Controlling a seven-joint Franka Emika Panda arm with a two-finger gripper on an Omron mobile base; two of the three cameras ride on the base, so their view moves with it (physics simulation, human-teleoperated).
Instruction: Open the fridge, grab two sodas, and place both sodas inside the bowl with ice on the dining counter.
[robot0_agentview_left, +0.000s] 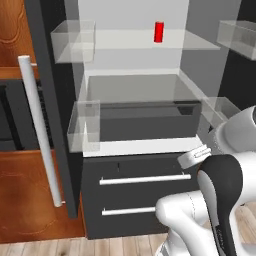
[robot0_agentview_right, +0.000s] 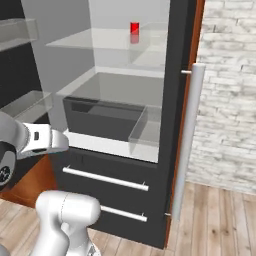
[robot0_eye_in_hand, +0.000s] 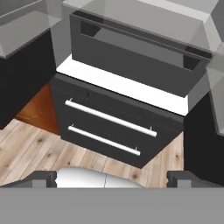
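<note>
The red can (robot0_agentview_left: 159, 32) stands upright on the clear upper shelf (robot0_agentview_left: 200, 41) of the fridge (robot0_agentview_left: 145, 125), toward the front and well above the arm; in the right base view the same can (robot0_agentview_right: 134, 27) is a small plain bright cylinder against the white back wall. The second drink cannot be made out on any shelf. Both fridge doors are swung wide, their inner faces carrying clear boxy bins (robot0_agentview_left: 82, 125), and a long pale round bar handle (robot0_agentview_left: 40, 130) runs down the left door's edge. Below the shelf sits a dark grey drawer box (robot0_eye_in_hand: 131, 61) over a white ledge, then two dark lower drawers with thin pale bar pulls (robot0_eye_in_hand: 109, 118). The floor is pale wood planks (robot0_eye_in_hand: 35, 148); a whitish brick wall (robot0_agentview_right: 230, 90) stands at the right. The gripper (robot0_eye_in_hand: 112, 178) hangs low before the drawers, its two dark tips set far apart at the hand view's bottom, wide open and holding nothing.
</note>
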